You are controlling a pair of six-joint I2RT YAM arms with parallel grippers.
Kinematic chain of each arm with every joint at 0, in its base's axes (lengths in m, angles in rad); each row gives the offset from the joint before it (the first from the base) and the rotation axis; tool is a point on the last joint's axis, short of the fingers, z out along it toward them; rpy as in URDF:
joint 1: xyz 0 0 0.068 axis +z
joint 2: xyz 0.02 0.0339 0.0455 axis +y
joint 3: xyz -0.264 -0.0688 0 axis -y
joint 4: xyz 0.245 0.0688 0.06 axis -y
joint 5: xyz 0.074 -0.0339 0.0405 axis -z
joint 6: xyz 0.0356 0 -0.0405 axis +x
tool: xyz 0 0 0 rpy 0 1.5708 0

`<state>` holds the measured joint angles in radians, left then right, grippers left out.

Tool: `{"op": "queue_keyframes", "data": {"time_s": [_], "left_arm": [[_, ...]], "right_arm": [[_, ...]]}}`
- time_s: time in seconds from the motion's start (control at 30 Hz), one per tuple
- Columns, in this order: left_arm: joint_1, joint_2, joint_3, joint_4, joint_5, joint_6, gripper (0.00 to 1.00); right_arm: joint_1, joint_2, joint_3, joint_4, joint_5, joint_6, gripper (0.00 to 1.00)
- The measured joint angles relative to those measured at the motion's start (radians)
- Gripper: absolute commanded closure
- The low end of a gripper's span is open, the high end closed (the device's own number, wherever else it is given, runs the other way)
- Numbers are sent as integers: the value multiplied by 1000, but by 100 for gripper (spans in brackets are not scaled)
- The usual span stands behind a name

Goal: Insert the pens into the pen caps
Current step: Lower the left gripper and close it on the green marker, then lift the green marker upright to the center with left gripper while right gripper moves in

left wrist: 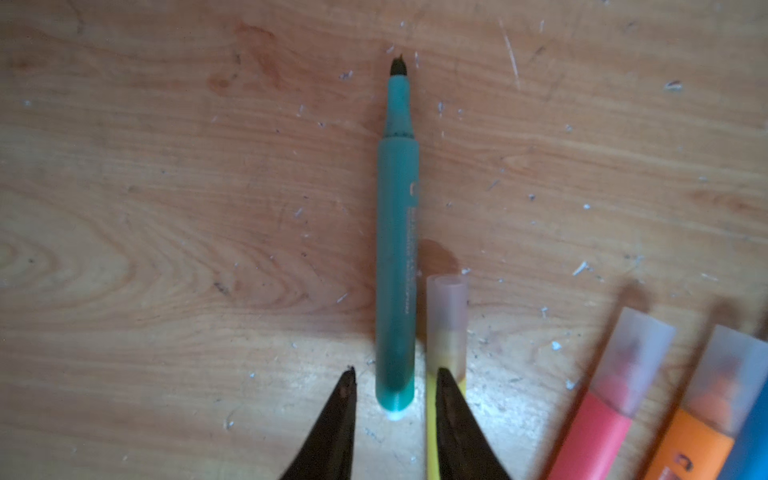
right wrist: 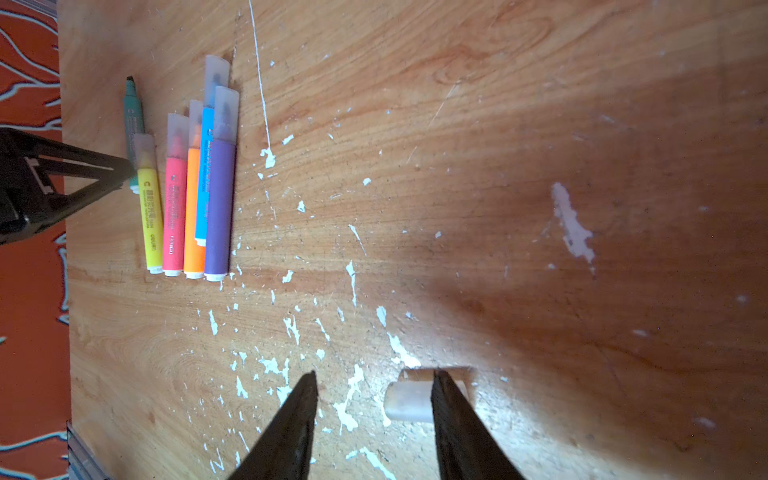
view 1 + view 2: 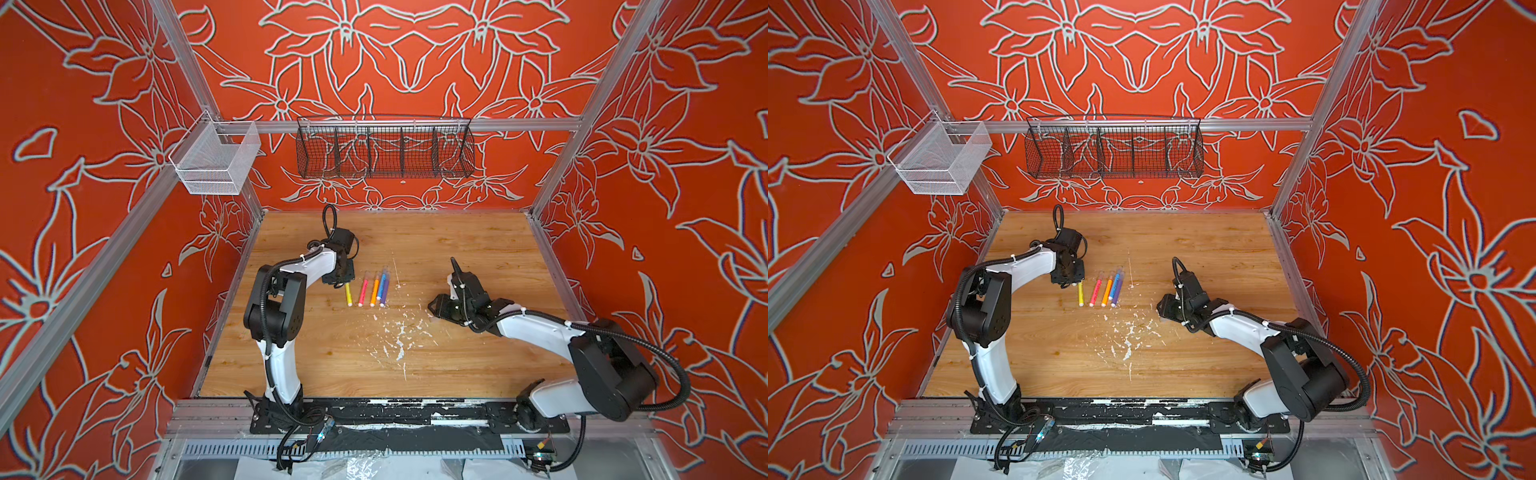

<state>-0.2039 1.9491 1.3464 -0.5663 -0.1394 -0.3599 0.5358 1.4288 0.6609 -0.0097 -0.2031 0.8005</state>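
Left tool (image 1: 397, 370) is straddling the uncapped green pen (image 1: 397, 249), right tool (image 2: 374, 374) the cap (image 2: 409, 401) at four o'clock of the capped pens (image 2: 187, 199); both part-open, empty, needing closing.

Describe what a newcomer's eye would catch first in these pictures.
The bright red flower-patterned walls surround the wooden table. A row of five bright capped felt-tip pens lies left of its middle. Beside it, an uncapped green felt-tip pen lies between the parted fingers of the black left gripper.
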Motion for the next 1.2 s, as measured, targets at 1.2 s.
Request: {"op": "queue_keyframes", "data": {"time_s": [1.2], "left_arm": [[46, 18, 8, -55, 71, -35, 100]], "right_arm": [[0, 31, 13, 6, -41, 5, 55]]}}
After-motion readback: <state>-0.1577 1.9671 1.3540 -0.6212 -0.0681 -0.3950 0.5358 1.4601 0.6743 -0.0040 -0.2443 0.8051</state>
